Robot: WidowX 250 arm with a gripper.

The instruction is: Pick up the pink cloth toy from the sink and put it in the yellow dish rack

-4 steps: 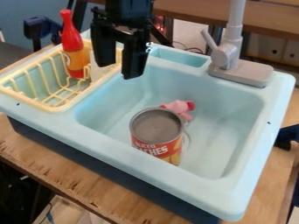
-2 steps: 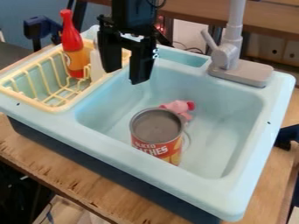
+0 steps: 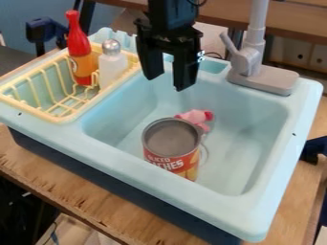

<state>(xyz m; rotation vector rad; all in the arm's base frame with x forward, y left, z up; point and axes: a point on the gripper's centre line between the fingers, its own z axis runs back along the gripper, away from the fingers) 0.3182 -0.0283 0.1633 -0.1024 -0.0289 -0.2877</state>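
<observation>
The black gripper (image 3: 167, 82) hangs over the back left part of the light blue sink (image 3: 262, 139), open, with nothing between its two fingers. Below it and toward the front, a can (image 3: 171, 147) with a red and orange label stands upright in the basin. Just behind the can lies a small pink toy (image 3: 195, 117), partly hidden by it. Left of the gripper, a white shaker (image 3: 112, 64) with a metallic top and a red bottle (image 3: 80, 50) with an orange label stand in the yellow drying rack (image 3: 70, 115).
A grey faucet (image 3: 246, 62) rises from the sink's back right rim. The sink sits on a wooden table (image 3: 96, 201). Dark blue clamp-like objects are at the upper left (image 3: 45, 31) and right edge (image 3: 313, 149).
The gripper has moved to the right, away from the rack, and the white shaker it partly covered has come into full sight. The can, toy and bottle have stayed in place.
</observation>
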